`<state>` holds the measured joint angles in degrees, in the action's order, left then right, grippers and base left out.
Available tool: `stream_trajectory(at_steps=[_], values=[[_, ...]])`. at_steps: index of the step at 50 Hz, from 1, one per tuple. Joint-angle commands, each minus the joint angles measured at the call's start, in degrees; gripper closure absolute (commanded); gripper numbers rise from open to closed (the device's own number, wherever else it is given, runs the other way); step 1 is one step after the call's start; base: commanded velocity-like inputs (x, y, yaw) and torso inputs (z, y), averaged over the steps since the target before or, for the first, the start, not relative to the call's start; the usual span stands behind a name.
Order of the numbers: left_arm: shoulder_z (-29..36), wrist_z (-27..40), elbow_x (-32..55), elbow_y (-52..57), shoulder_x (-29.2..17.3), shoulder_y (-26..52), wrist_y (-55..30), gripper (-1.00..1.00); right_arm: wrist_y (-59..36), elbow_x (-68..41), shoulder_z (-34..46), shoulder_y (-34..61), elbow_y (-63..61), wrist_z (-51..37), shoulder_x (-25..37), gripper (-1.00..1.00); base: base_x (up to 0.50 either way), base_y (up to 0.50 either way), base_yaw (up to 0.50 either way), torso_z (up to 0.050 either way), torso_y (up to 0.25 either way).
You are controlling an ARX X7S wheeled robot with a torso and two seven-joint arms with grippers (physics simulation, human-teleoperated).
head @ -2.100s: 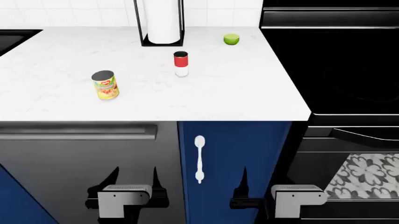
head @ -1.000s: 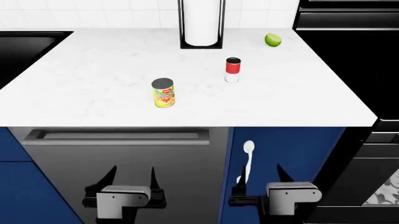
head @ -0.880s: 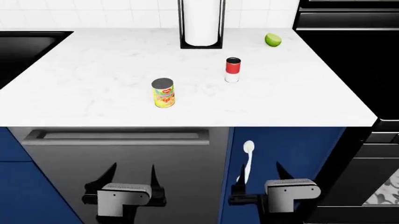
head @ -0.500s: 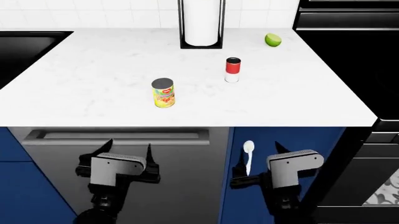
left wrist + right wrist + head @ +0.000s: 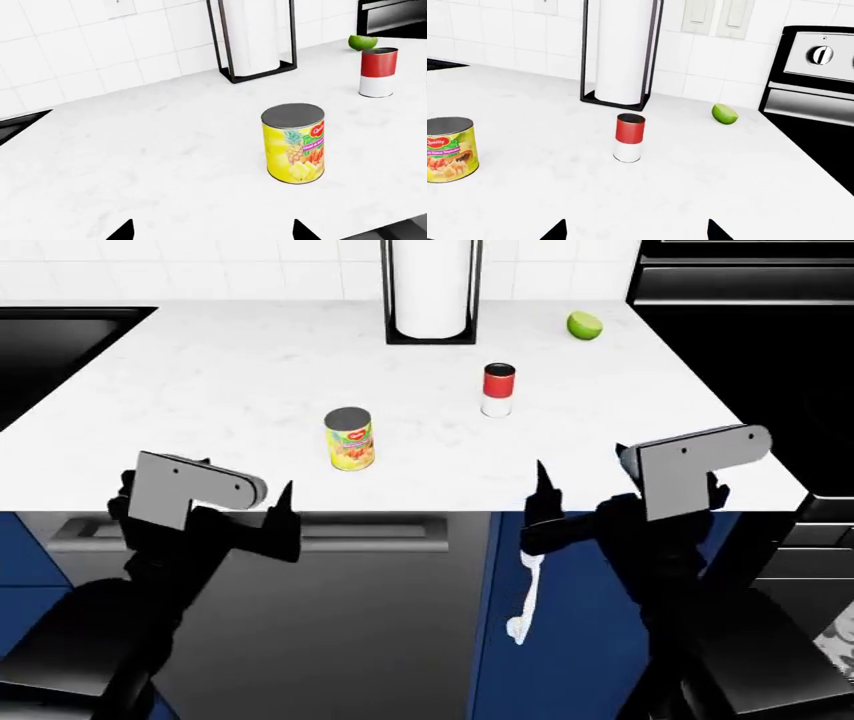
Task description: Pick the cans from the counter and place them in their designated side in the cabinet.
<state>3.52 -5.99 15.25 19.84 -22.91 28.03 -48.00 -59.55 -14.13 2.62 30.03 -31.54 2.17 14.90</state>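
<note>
yellow can, red-white can upright on counter | towel holder, lime behind | left gripper, right gripper spread wide, empty, at counter edge

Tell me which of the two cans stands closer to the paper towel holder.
The slim red-and-white can. It stands just in front of the paper towel holder, while the wider yellow fruit can sits nearer the counter's front edge.

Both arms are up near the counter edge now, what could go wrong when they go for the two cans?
1. The slim red-and-white can stands upright and narrow; a sideways nudge from the right tool would likely topple it.
2. The lime sits behind it and could roll if bumped.
3. The yellow fruit can stands apart from the left tool; a low approach may clip the counter edge.
</note>
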Motion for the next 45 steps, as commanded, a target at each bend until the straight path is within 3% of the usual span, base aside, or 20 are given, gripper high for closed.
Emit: stream_trajectory(at_steps=[1,10,26,45], values=[[-0.3,-4.9,3.9,0.7,-5.5,10.6,-11.8,-1.00,-17.1,-7.1,-4.3,11.8,-2.1,4.1,0.2,-1.00,0.00,0.00,0.00,0.000,0.000],[0.7,-7.2,4.4,-2.6,-8.4,15.7,-14.8,-1.00,-23.6,-9.8,-6.1,18.2,1.7,6.1,0.8,-1.00,0.00,0.00,0.00,0.000,0.000],[0.7,-9.2,5.6,-3.6,-11.6,21.3,-19.2,-1.00,-24.4,-8.5,-1.0,25.0,6.6,5.7,4.8,-1.00,0.00,0.00,0.00,0.000,0.000],[5.2,-9.9,5.4,-2.9,-14.1,25.0,-24.3,-1.00,-23.8,-9.0,-0.7,24.6,7.8,5.1,4.9,-1.00,0.19,0.00,0.00,0.000,0.000]])
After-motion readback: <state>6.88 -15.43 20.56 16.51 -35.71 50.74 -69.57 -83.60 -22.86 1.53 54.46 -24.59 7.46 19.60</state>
